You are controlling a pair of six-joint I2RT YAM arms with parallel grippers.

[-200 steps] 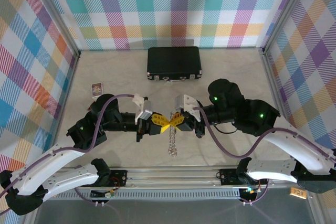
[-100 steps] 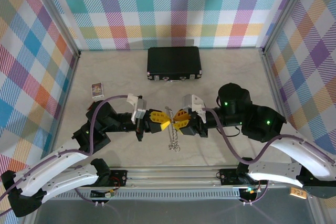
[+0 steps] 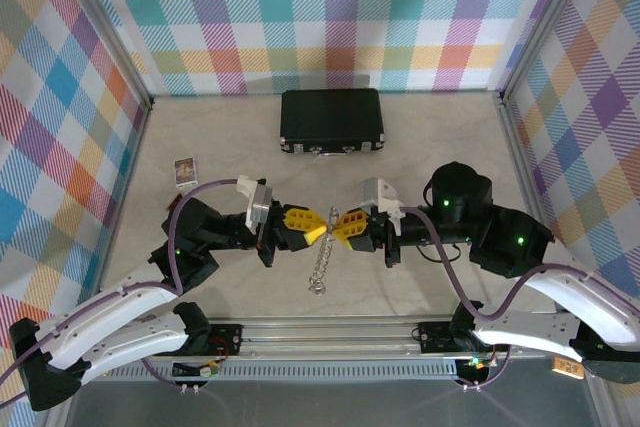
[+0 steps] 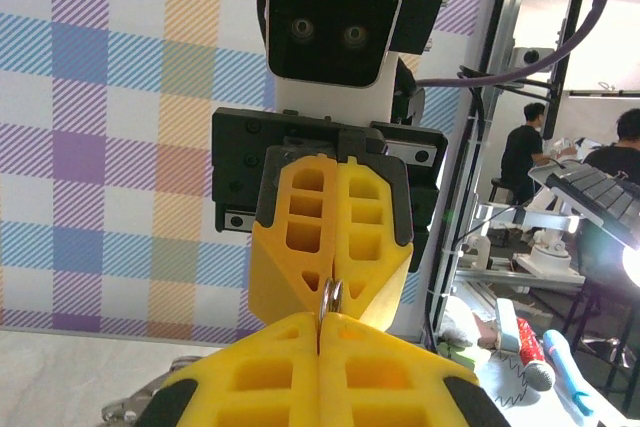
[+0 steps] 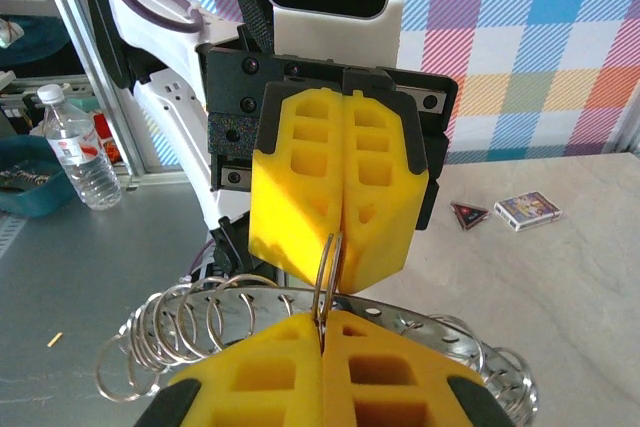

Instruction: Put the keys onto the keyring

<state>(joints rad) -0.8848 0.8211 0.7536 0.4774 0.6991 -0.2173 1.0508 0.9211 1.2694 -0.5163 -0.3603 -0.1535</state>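
Observation:
My left gripper (image 3: 316, 232) and right gripper (image 3: 339, 227) meet tip to tip above the middle of the table. Both are shut on the keyring (image 3: 329, 221), a thin metal loop standing on edge between them. In the left wrist view my left gripper (image 4: 322, 323) pinches the keyring (image 4: 331, 299), and the right gripper's yellow fingers (image 4: 300, 247) face it. In the right wrist view my right gripper (image 5: 322, 321) clamps the keyring (image 5: 328, 262). The keys (image 3: 321, 269) dangle below as a silvery chain and spread under the fingers as the keys (image 5: 190, 325).
A black case (image 3: 331, 120) lies at the back of the table. A small card box (image 3: 185, 168) sits at the back left, and the right wrist view shows the card box (image 5: 527, 209) beside a dark triangular piece (image 5: 468, 213). Plaid walls close three sides.
Both grippers have levelled out, and their meeting point has shifted slightly away from the near edge. The lower end of the key chain has swung to the left.

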